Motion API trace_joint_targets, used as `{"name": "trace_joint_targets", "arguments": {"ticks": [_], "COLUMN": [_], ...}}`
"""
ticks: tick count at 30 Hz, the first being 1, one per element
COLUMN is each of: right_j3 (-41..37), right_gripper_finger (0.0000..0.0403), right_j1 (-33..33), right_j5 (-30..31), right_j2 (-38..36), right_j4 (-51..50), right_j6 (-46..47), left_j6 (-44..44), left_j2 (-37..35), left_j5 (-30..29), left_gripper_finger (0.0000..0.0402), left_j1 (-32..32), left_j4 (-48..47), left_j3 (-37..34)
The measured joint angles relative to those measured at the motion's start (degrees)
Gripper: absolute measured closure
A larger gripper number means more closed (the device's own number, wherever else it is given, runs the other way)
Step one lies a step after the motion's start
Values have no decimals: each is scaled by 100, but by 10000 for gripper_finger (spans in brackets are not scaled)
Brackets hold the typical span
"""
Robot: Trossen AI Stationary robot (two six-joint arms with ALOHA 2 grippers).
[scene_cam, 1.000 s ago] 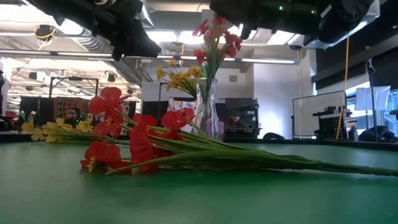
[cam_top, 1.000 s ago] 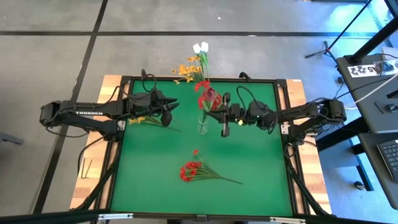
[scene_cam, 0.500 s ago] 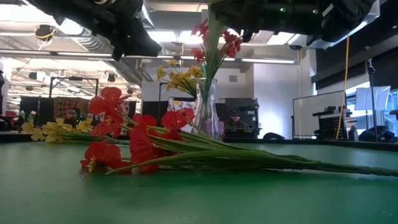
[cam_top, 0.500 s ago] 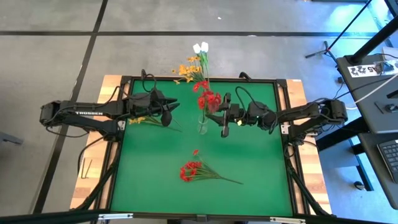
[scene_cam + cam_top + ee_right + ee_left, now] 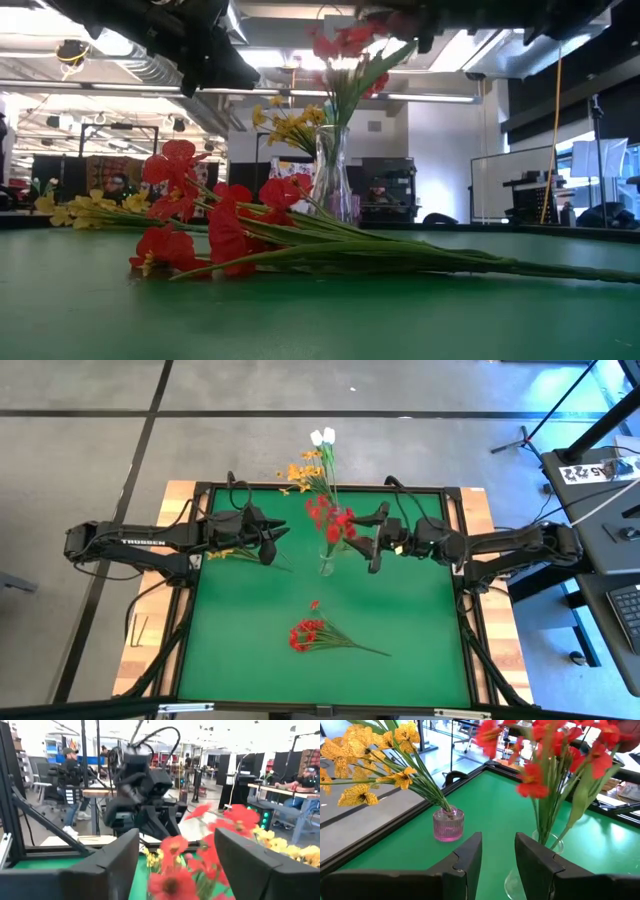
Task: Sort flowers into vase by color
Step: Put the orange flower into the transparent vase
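right claw gapes empty beside red flowers in the clear glass vase; left claw half-parted, empty.

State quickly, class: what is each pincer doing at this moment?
Left pincer: part open, holding nothing, above the green table.
Right pincer: open, empty, beside the red flowers standing in the clear vase.

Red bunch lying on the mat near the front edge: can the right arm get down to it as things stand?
Probably yes. The red bunch lies alone on bare green mat, nothing over or beside it. The right gripper is open and empty beside the clear vase; the left gripper waits far off.
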Motion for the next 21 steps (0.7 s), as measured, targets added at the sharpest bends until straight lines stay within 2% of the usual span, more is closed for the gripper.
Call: {"name": "trace_joint_targets", "arguments": {"ticks": [9, 13, 17, 19, 21], "right_j3": [0, 0, 7, 8, 12], "right_gripper_finger": [93, 83, 87, 94, 102], "right_j1": [3, 78, 622, 1036, 1415], "right_j5": [-61, -639, -1242, -1253, -983], "right_j2": [-557, -1131, -1675, -1842, -1914], "right_j4": [-192, -492, -748, -890, -1160], "right_j6": [-154, -152, -424, -628, -787], "left_j6": [-19, -23, -23, -22, -24], "left_j2": [0, 0, -2, -1, -2], "left_j5": [0, 0, 0, 0, -6], "left_gripper_finger": [289, 289, 289, 289, 289], "left_j1": [0, 0, 0, 1, 2], "left_j4": [0, 0, 0, 0, 0], "left_j3": [2, 0, 2, 0, 2]}}
